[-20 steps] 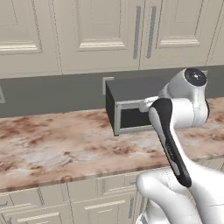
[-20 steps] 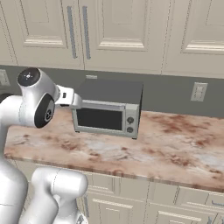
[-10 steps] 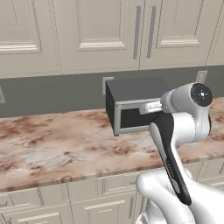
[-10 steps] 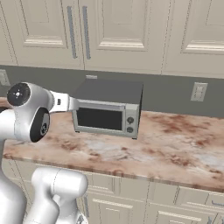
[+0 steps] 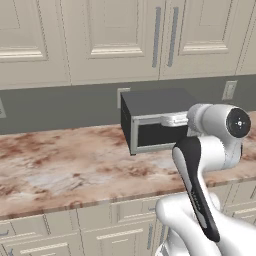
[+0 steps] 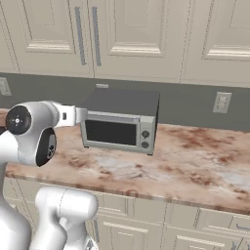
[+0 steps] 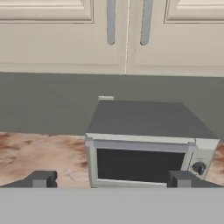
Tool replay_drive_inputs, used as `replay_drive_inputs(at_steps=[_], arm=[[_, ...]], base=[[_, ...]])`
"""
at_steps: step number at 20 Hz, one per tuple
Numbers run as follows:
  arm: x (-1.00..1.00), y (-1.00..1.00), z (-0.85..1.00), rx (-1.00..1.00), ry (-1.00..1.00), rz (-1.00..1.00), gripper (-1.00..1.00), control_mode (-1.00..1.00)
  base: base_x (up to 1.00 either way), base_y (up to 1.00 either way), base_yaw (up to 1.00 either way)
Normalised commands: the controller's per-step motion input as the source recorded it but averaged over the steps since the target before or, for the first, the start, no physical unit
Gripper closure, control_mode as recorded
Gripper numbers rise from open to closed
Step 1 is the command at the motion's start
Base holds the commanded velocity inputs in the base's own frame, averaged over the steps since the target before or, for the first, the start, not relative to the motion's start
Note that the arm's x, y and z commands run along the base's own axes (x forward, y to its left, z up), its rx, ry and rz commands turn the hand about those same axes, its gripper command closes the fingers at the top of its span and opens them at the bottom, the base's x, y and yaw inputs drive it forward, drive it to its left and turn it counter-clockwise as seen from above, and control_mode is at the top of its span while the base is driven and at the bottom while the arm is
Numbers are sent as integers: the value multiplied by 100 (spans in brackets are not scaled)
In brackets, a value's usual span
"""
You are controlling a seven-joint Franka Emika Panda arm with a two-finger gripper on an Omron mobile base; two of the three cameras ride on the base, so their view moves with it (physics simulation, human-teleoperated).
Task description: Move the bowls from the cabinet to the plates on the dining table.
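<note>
The cabinet [image 5: 125, 40] hangs closed on the wall at 12 o'clock in both base views, its two raised-panel doors meeting at a seam flanked by long vertical metal handles [image 5: 172, 36]. In the hand view the lower ends of those handles [image 7: 111, 24] sit at 12 o'clock, either side of the seam. With the doors shut, nothing inside the cabinet can be seen.

Below it, the marbled pinkish-brown counter [image 5: 65, 170] runs across the frame, with beige drawer fronts [image 5: 45, 240] under its edge. A grey microwave [image 6: 119, 122] stands on the counter against the dark backsplash, directly under the handle pair; its dark window and a round knob [image 7: 199, 167] at 4 o'clock face the hand camera. A wall outlet [image 6: 221, 102] is set in the backsplash at 2 o'clock of the microwave in the right base view.

The gripper [image 7: 113, 180] points at the microwave front, level with it. Its two dark fingers [image 7: 41, 178] rise at 7 and 5 o'clock of the hand view, spread wide apart with nothing between them.
</note>
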Motion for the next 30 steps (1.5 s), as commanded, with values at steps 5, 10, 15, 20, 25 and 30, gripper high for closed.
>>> replay_drive_inputs(at_steps=[5, 10, 15, 20, 25, 30], arm=[[2, 10, 10, 0, -5, 0, -100, -100], [1, 22, 0, 0, 0, 0, -100, -100], [1, 13, 0, 2, 0, 0, -100, -100], [-17, 12, 11, 0, 0, 0, -100, -100], [-11, 8, 4, 0, 3, -4, -100, -100], [-37, 0, 4, 1, 5, -3, -100, -100]], base=[[0, 0, 0], [0, 0, 0], [0, 0, 0], [0, 0, 0], [0, 0, 0], [0, 0, 0]])
